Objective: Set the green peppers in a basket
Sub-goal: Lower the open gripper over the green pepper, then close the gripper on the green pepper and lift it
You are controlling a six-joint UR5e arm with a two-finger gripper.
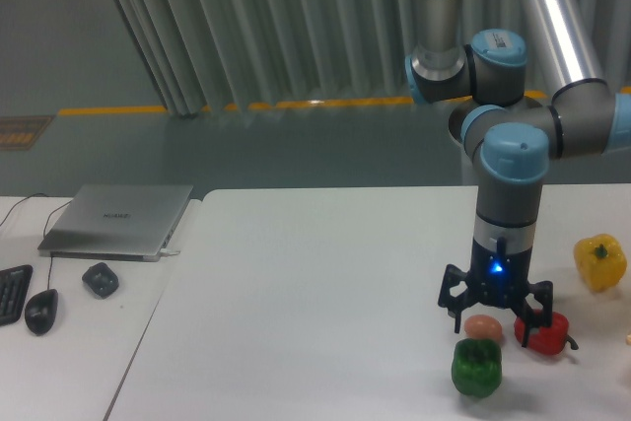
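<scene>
The green pepper [476,367], glossy and dark green, sits near the table's front edge at the right. My gripper [492,320] hangs open well above and behind it, fingers spread over a small orange-brown round item [482,326] that lies against the pepper's far side. Nothing is between the fingers. No basket shows in this view.
A red pepper [548,333] lies right of the gripper, partly behind a finger. A yellow pepper [600,261] sits at the far right. On the left side table are a laptop [118,219], a mouse [40,311], a dark small object [101,279] and a keyboard edge [11,292].
</scene>
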